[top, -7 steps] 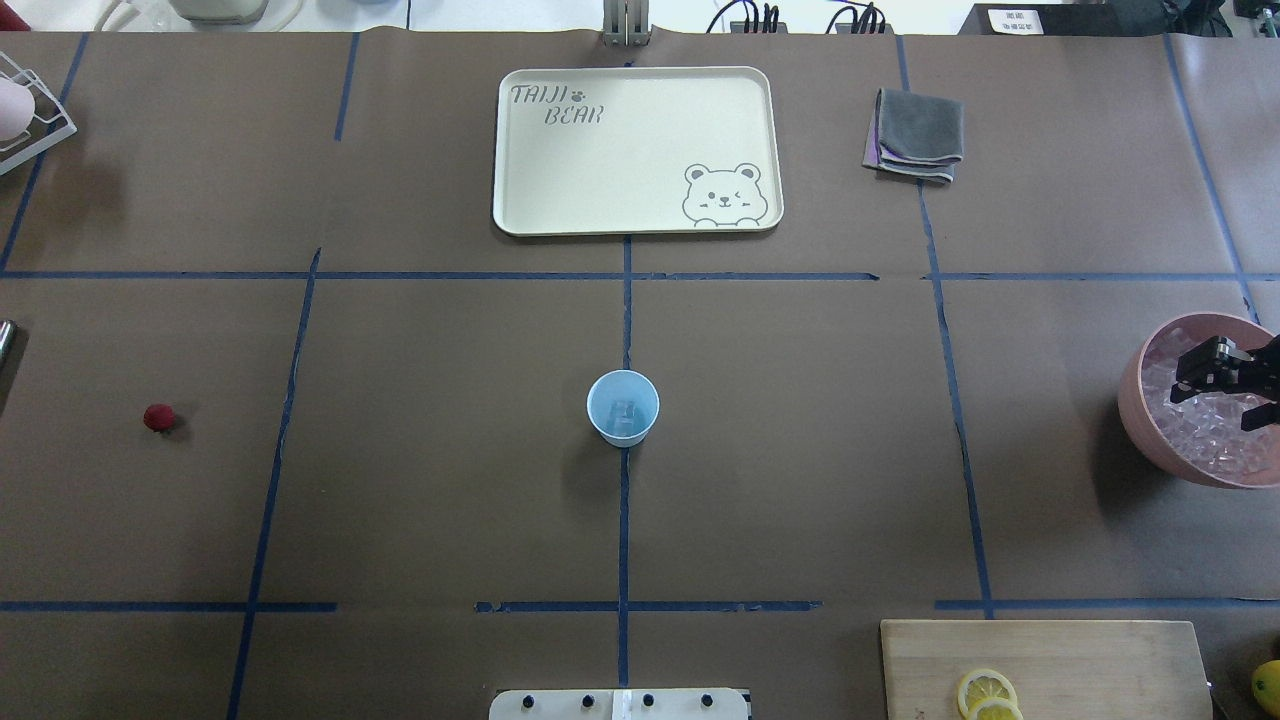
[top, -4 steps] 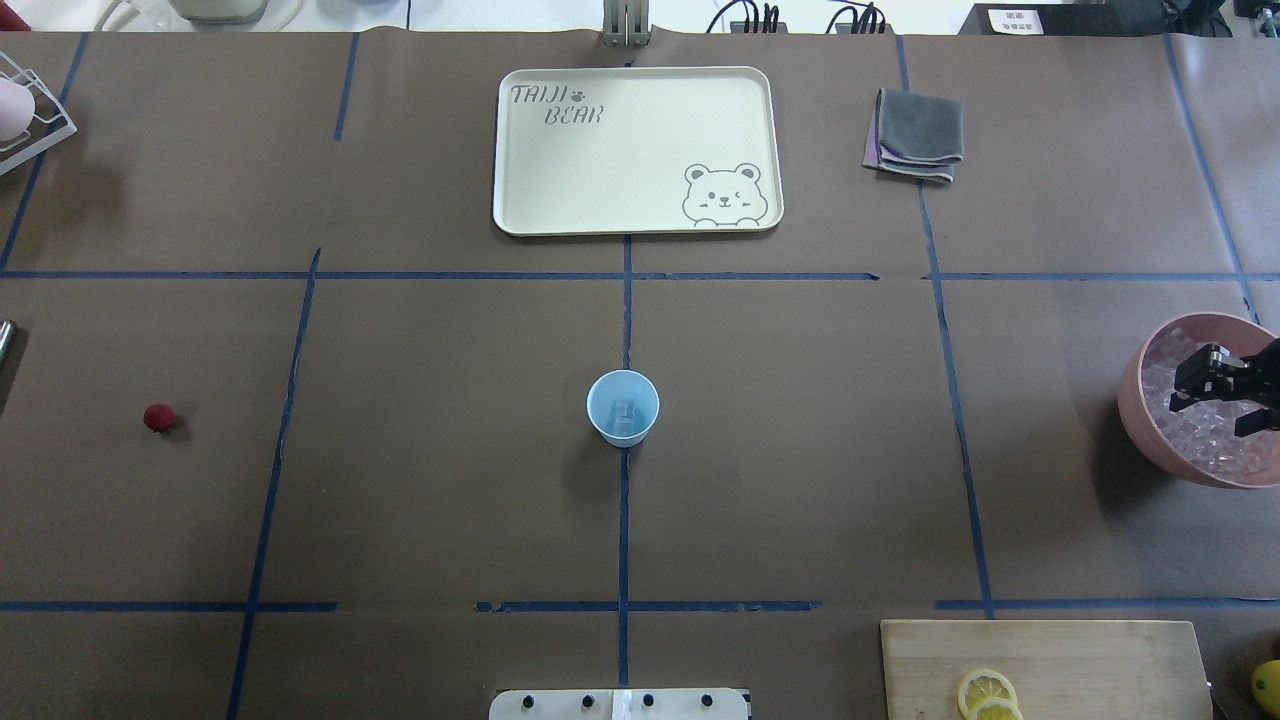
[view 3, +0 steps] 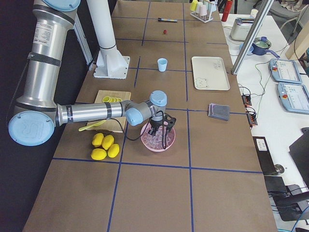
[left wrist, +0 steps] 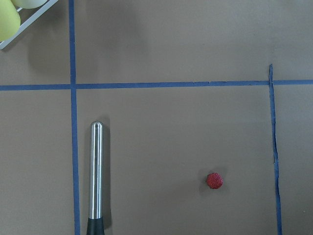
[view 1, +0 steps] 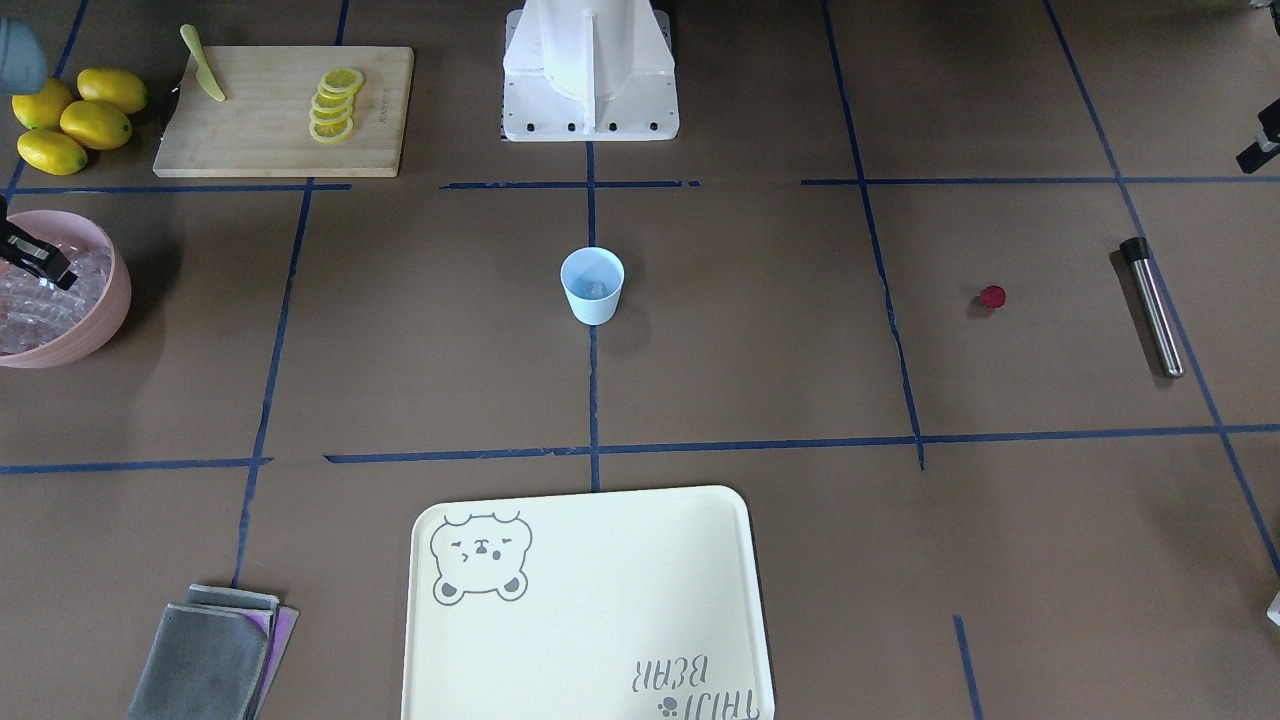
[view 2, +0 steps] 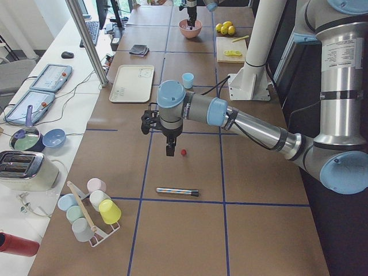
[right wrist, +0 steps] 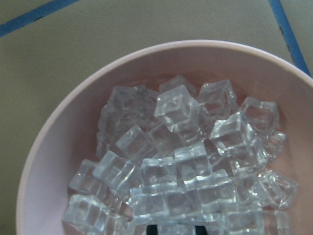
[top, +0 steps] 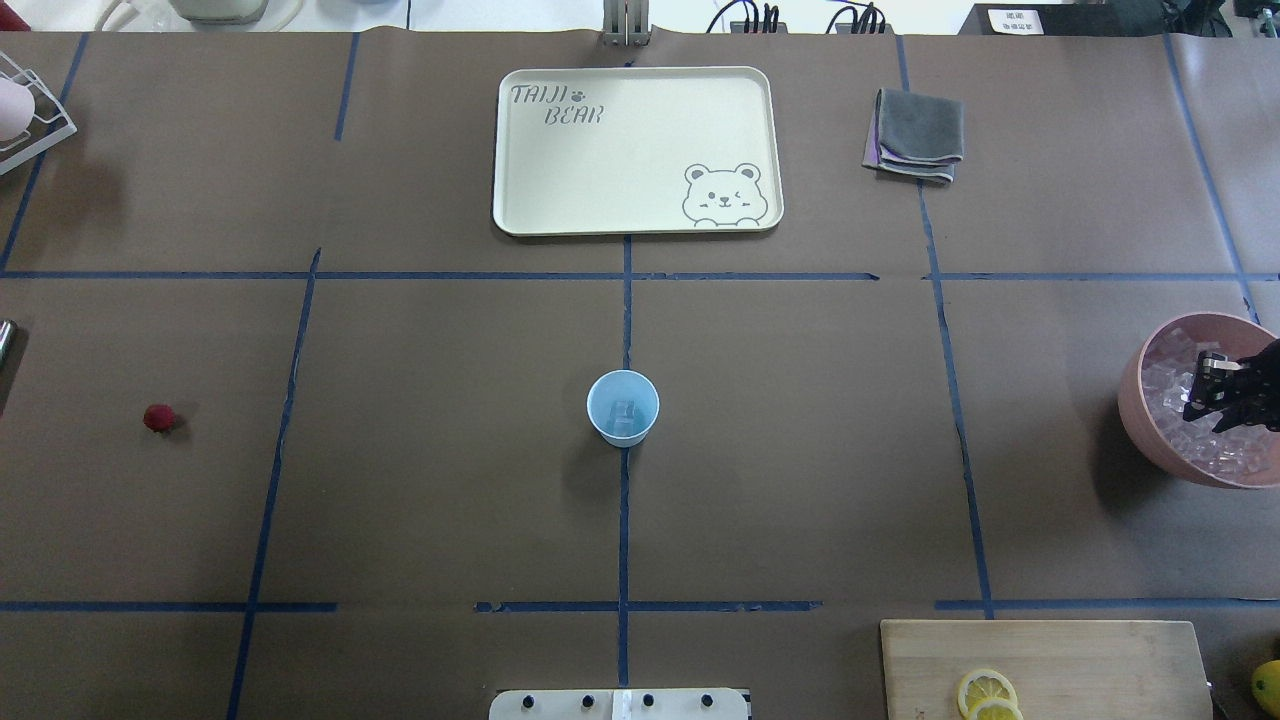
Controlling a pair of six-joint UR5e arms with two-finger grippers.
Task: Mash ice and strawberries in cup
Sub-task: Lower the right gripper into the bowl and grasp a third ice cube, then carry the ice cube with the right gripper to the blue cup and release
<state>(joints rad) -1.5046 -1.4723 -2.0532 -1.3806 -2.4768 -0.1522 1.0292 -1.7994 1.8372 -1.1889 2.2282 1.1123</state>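
The pale blue cup (top: pixel 622 407) (view 1: pixel 592 285) stands upright at the table's middle with one clear cube inside. The ice (right wrist: pixel 176 161) (top: pixel 1165 385) fills a pink bowl (top: pixel 1135 425) (view 1: pixel 108 315) at the right edge. My right gripper (top: pixel 1222 405) is down among the cubes, its dark tips at the bottom of the right wrist view, close either side of one cube. The strawberry (top: pixel 158 418) (left wrist: pixel 214 180) (view 1: pixel 991 296) lies alone at the left. My left gripper (view 2: pixel 168 141) hangs above the table beside it. Whether the left gripper is open or shut, I cannot tell.
A steel rod with a black handle (view 1: pixel 1152 305) (left wrist: pixel 96 171) lies left of the strawberry. A cream tray (top: pixel 620 150) and folded grey cloth (top: pixel 915 135) sit at the back. A cutting board (view 1: pixel 260 110) with lemon slices, whole lemons (view 1: pixel 75 120) and a cup rack (view 2: pixel 86 210) line the edges.
My right gripper has sunk lower into the pink bowl's ice and its fingers have drawn closer together. The cup and strawberry have not moved.
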